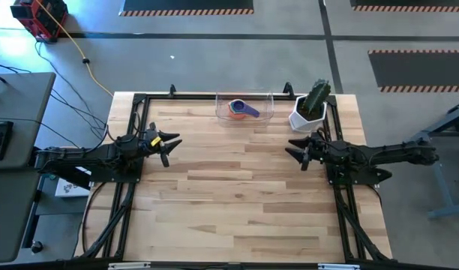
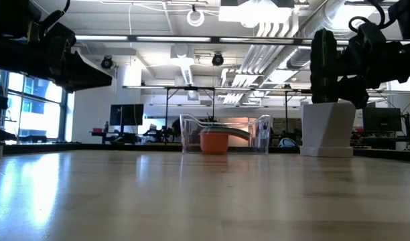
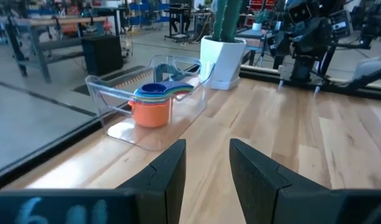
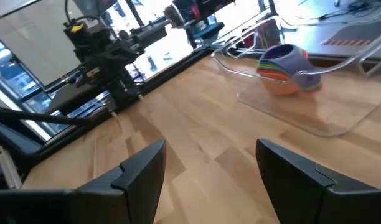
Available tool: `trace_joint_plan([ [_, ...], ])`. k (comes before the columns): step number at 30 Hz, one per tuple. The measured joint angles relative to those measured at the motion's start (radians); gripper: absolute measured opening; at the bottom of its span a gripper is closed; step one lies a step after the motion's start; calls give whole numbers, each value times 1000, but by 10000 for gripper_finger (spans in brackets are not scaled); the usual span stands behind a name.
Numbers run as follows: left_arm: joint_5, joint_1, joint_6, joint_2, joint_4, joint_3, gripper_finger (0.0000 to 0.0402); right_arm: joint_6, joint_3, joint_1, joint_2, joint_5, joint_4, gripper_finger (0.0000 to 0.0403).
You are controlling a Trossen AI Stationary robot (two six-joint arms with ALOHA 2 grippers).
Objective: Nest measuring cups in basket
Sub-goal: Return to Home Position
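The measuring cups [image 1: 241, 109] sit stacked one inside another in the clear basket [image 1: 264, 114] at the table's far edge. The stack's orange cup is outermost [image 3: 150, 114], with a purple handle sticking out [image 4: 302, 76]. The stack rests on the basket's floor [image 2: 214, 141]. My left gripper [image 1: 168, 146] hovers open above the table's left side, away from the basket. My right gripper [image 1: 295, 150] hovers open over the right side, near the cactus pot. Neither holds anything.
A white pot with a green cactus [image 1: 310, 106] stands at the far right, just beside the basket. The wooden tabletop [image 1: 237, 202] stretches bare toward the near edge. A black frame [image 1: 139, 99] runs along the table's far and side edges.
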Motion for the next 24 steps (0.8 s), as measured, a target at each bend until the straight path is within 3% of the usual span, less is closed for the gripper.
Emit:
trace_joint_plan([
  [9,-9,0,33,-3,11,0,115,13,0,0,-23,38,11,241],
  [14,-10,0,57,-2,45,0,115,-66,0,0,-115,66,56,241],
  [24,-7,0,105,-3,52,0,115,-110,2,0,-303,108,-114,241],
])
